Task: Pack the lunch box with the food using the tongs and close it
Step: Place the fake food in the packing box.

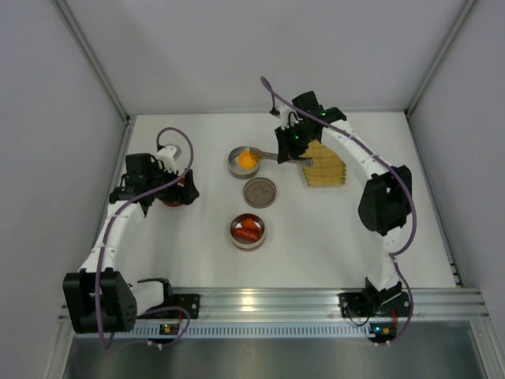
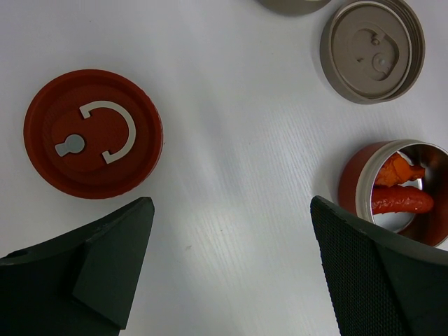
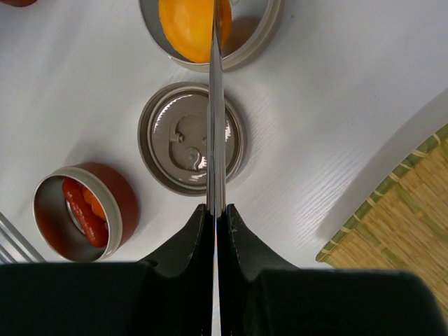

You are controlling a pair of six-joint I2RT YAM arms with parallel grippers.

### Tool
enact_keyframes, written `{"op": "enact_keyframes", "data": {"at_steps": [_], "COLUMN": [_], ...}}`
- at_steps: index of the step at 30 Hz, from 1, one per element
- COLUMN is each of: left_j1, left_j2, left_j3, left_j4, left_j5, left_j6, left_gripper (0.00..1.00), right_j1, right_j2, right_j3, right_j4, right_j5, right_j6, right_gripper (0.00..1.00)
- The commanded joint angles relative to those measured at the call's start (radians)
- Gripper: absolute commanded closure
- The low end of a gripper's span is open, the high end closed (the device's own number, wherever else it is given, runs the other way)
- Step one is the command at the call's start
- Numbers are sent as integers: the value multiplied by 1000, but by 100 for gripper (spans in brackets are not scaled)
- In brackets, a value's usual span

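Observation:
My right gripper (image 3: 215, 210) is shut on the silver tongs (image 3: 215, 126), whose arms are pressed together. Their tips reach the round orange piece (image 3: 185, 24) inside the silver tin (image 3: 260, 43); whether they pinch it I cannot tell. From above, the tongs (image 1: 272, 156) point left at that piece (image 1: 247, 160). A red sausage and an orange piece lie in the red tin (image 1: 248, 231). My left gripper (image 2: 231, 206) hangs open over bare table, between the red lid (image 2: 93, 133) and the red tin (image 2: 353, 185).
A grey lid (image 1: 260, 192) lies flat between the two tins. The woven yellow tray (image 1: 325, 166) sits under the right arm, at the back right. White walls close the table on three sides.

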Motion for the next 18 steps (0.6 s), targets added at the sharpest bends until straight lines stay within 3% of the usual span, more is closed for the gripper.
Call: {"op": "enact_keyframes", "data": {"at_steps": [1, 11, 18], "left_j1": [4, 4, 4], "left_j2": [-7, -5, -5], "left_j3": [21, 8, 1], "left_j4": [43, 46, 51], "left_j5": [23, 23, 22], "left_j6": [-13, -6, -2], "left_gripper": [2, 2, 2], "right_j1": [29, 44, 50], "right_j2": [21, 89, 123], "right_j3": [85, 116, 137], "right_j4": [79, 105, 99], "right_j5": [39, 46, 31], "right_j6": [5, 15, 16], "right_gripper": [100, 100, 91]}}
